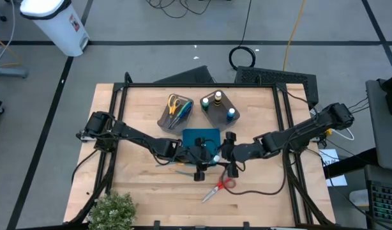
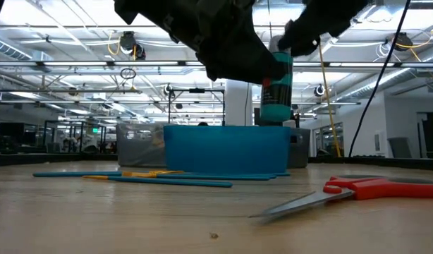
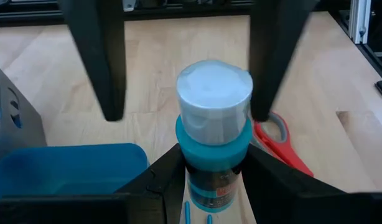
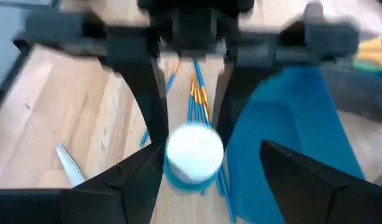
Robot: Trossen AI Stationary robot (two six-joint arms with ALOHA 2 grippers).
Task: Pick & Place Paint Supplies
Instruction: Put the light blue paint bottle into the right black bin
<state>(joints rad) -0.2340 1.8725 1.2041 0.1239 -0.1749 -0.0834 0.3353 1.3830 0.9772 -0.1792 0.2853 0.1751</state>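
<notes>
A small paint bottle (image 3: 214, 109) with a white end, a teal band and a red label hangs in the air over the table beside the teal tray (image 1: 201, 136). In the low view the bottle (image 2: 276, 88) stands upright, clear of the wood. My left gripper (image 3: 213, 171) comes from the table's left and is shut on it. My right gripper (image 4: 209, 152) reaches in from the right, open, with a finger (image 3: 110, 62) on either side of the bottle's white end, touching nothing that I can see. Red-handled scissors (image 1: 219, 187) and thin blue and orange brushes (image 2: 167, 180) lie flat on the table. My left gripper pinches the bottle between its two fingers on the dark body just under the teal band (image 3: 209, 186). The fingers slant down at it from the table's left. The bottle is lifted clear of the table and stands upright in the hold.
Two grey-brown bins stand behind the tray: one (image 1: 177, 112) holds yellow-handled scissors, the other (image 1: 220, 107) holds bottles. A potted plant (image 1: 113, 211) sits at the near left corner. Bare wood lies to the left and right of the arms.
</notes>
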